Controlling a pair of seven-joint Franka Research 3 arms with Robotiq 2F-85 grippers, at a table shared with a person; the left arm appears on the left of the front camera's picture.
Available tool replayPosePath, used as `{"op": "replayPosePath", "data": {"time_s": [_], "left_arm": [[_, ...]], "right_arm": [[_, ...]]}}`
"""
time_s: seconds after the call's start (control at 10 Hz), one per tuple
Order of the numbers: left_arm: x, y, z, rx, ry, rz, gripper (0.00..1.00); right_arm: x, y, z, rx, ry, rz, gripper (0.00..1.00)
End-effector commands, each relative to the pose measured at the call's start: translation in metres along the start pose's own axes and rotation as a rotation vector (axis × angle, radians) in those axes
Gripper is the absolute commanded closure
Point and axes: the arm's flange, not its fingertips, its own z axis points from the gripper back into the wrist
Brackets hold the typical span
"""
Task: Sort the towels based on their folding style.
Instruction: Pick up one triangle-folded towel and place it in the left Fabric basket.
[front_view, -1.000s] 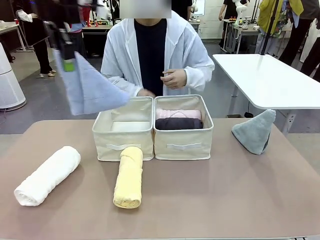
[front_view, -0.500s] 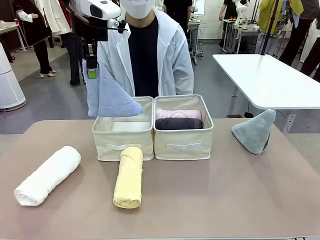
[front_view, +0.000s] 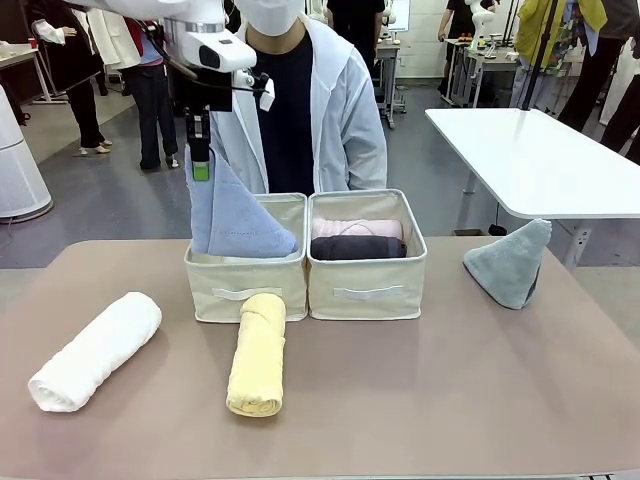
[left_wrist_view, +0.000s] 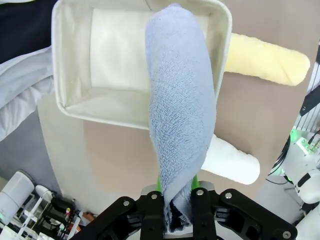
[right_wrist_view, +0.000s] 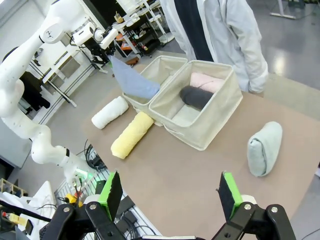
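Terry rolls lie nearest on the counter (front_view: 450, 390): a white roll (front_view: 95, 351) at 8 o'clock and a pale yellow roll (front_view: 258, 353) at 6, just before the left bin (front_view: 245, 282). At 3 o'clock a grey-green cone (front_view: 510, 263) stands upright. The right bin (front_view: 367, 282) holds a charcoal roll (front_view: 357, 247) and a pink roll (front_view: 356, 228). Over the left bin hangs the fuzzy light blue cone (front_view: 235, 220), its apex pinched between the left fingers (front_view: 200, 150). The right fingers (right_wrist_view: 112, 192) stand wide, holding nothing. A person (front_view: 345, 110) stands at 12 o'clock.
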Motion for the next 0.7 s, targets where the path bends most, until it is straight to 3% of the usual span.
{"op": "replayPosePath", "data": {"time_s": [0.0, 0.6], "left_arm": [[0.001, 0.007, -0.008, 0.003, -0.003, -0.034, 0.83], [0.004, 0.007, -0.079, -0.098, 0.034, -0.097, 0.83]], "right_arm": [[0.000, -0.001, -0.002, 0.020, -0.022, 0.013, 0.00], [0.000, -0.001, -0.002, 0.020, -0.022, 0.013, 0.00]]}}
